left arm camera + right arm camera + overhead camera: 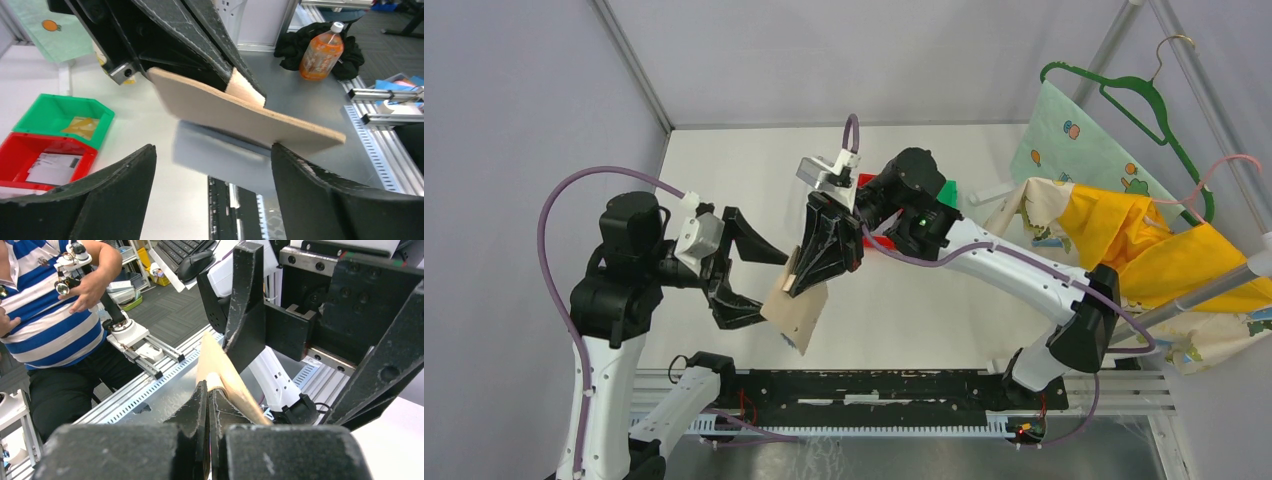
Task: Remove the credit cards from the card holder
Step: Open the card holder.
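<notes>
Top external view: both arms meet over the middle of the tabletop (924, 315), closer to its near edge than its far edge.
Holder: the tan holder (796, 312) is lifted off the tabletop and tilted. Its upper end is gripped, and its lower end points toward the near edge, where a blue-grey bit shows.
Right gripper (799, 283): fingers pressed together on the holder's upper end, pinching a small tan tab that sticks out from it. The right wrist view shows them clamped on this tab.
Left gripper (771, 290): fingers spread wide, one on either side of the holder's left edge. In the left wrist view the holder crosses just above the gap. I cannot tell whether one fingertip touches it.
Bins: a green bin (60, 112) and a red bin (47, 160) sit just beside each other on the far half of the tabletop, with paper in each.
</notes>
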You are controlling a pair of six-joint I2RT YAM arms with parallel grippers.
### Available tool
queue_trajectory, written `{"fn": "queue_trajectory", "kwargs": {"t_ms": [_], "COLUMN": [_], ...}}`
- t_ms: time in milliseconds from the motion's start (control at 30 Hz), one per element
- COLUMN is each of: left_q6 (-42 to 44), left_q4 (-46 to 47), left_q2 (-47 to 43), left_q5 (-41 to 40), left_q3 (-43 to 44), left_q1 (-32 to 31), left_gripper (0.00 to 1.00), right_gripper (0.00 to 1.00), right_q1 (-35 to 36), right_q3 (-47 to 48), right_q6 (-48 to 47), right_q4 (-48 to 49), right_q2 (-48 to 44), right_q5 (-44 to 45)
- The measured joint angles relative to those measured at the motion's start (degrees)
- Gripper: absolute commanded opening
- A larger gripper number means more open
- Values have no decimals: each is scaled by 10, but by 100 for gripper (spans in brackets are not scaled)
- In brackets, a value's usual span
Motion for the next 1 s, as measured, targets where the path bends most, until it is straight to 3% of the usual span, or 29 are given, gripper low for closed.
{"fn": "queue_trajectory", "kwargs": {"t_ms": [367, 633, 1000], "left_q6": [-17, -89, -117], "left_q4": [3, 86, 98], "left_q2": [0, -14, -27], "left_q5": [-18, -76, -35], "left_q3": [-3, -32, -31], "left_q1": [0, 0, 0], "left_gripper": [100, 100, 100], "right_gripper": [0, 0, 0], "right_q1": [7, 33, 13], "right_q3": [37, 42, 30], "right_q6": [102, 119, 125], "right_q4": [99, 110, 122], "right_q2": [44, 50, 38], "right_q5": [-3, -13, -20]}}
